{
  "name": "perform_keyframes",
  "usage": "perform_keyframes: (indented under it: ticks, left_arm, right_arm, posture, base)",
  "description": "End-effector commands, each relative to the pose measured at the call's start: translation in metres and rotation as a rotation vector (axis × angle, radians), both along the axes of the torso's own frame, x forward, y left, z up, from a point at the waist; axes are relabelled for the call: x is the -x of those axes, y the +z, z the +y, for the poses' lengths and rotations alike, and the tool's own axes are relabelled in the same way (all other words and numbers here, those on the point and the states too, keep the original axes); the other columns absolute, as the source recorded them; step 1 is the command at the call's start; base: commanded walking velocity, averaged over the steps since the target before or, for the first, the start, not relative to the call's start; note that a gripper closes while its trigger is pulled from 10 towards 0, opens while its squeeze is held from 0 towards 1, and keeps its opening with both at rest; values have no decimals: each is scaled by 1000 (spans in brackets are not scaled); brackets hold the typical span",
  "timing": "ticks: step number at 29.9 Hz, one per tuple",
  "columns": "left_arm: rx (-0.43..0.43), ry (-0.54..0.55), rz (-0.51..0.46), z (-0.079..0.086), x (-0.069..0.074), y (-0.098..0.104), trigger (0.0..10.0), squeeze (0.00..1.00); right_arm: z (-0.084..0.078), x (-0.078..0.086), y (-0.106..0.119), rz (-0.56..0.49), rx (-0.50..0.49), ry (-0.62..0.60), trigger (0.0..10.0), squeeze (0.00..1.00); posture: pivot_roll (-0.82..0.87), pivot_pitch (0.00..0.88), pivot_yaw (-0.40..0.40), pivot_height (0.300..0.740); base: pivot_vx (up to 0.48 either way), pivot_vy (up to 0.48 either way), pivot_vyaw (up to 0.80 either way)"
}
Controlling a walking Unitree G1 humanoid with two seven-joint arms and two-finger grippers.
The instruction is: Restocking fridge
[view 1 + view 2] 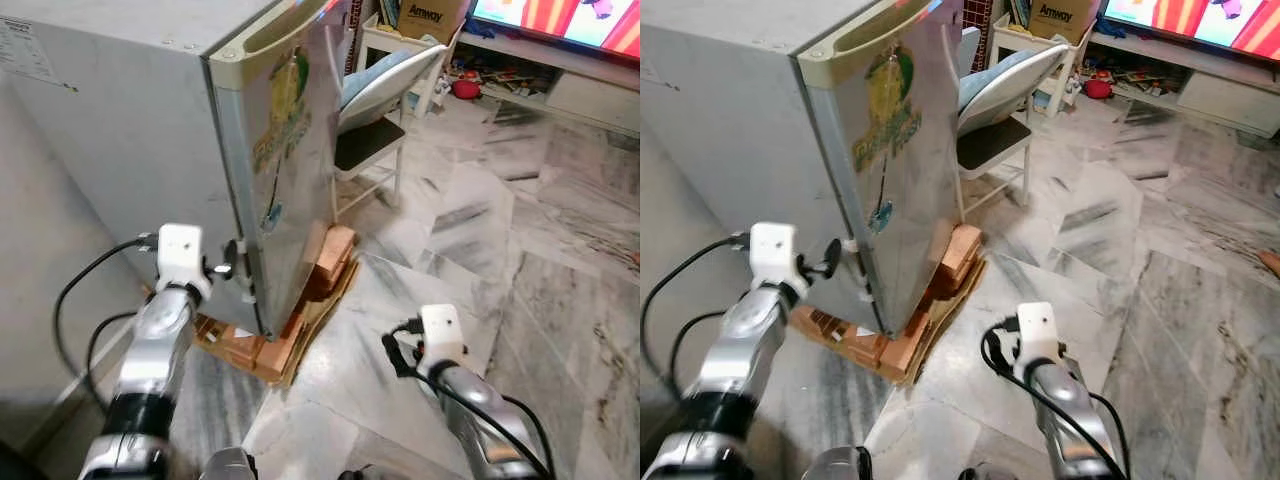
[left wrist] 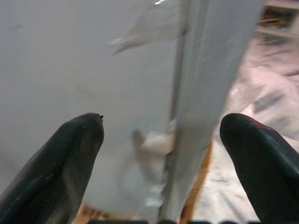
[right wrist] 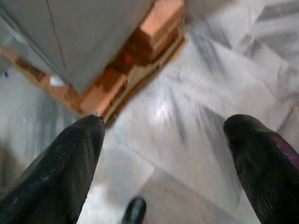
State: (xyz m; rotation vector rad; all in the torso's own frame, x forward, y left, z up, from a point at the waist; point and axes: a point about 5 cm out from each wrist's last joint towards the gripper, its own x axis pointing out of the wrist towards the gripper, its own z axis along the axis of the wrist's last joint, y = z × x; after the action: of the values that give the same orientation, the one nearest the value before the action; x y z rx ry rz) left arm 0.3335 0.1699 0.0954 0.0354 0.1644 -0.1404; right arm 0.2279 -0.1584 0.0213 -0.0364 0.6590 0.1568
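Observation:
A grey fridge stands with its door closed; coloured stickers mark the door front. My left gripper is up against the door's edge low on the fridge. In the left wrist view the left gripper is open, its fingers spread either side of the seam between door and cabinet. My right gripper hangs low over the marble floor to the right of the fridge. It is open in the right wrist view and holds nothing.
The fridge rests on bricks and flattened cardboard. A folding chair with a cushion stands just behind the door. A cardboard box and a low TV shelf are further back. Open marble floor lies to the right.

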Motion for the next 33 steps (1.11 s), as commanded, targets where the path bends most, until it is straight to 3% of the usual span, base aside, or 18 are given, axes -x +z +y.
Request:
perform_keyframes:
  ticks: [1, 7, 27, 28, 29, 30, 33]
  left_arm:
    - [13, -41, 1, -9, -6, 1, 10000, 0]
    - [28, -96, 1, -20, -21, 9, 10000, 0]
    - [41, -121, 4, -36, -42, 20, 10000, 0]
    - [50, -179, -16, -55, -47, 29, 10000, 0]
    - [50, -179, -16, -55, -47, 29, 10000, 0]
    - [72, -252, -32, -81, -49, 38, 10000, 0]
    - [90, -402, -68, -129, -45, 53, 10000, 0]
  right_arm:
    - [-4, 9, 1, 32, -2, 19, 10000, 0]
    - [-14, 22, -1, 81, 20, 24, 10000, 0]
    - [-8, 18, 2, 86, 22, 58, 10000, 0]
    - [-8, 18, 2, 87, 22, 58, 10000, 0]
    - [-8, 18, 2, 87, 22, 58, 10000, 0]
    - [-7, 17, 1, 88, 23, 66, 10000, 0]
    - [-5, 16, 0, 92, 24, 80, 10000, 0]
  posture:
    - [-32, 128, -63, 740]
    - [-62, 142, -56, 740]
    - [-66, 132, -56, 740]
    - [-60, 125, -56, 740]
    - [-60, 125, -56, 740]
    - [-54, 123, -57, 740]
    - [-51, 116, -58, 740]
  base:
    - [0, 0, 0]
    - [0, 0, 0]
    - [0, 0, 0]
    - [0, 0, 0]
    - [0, 0, 0]
    - [0, 0, 0]
    - [0, 0, 0]
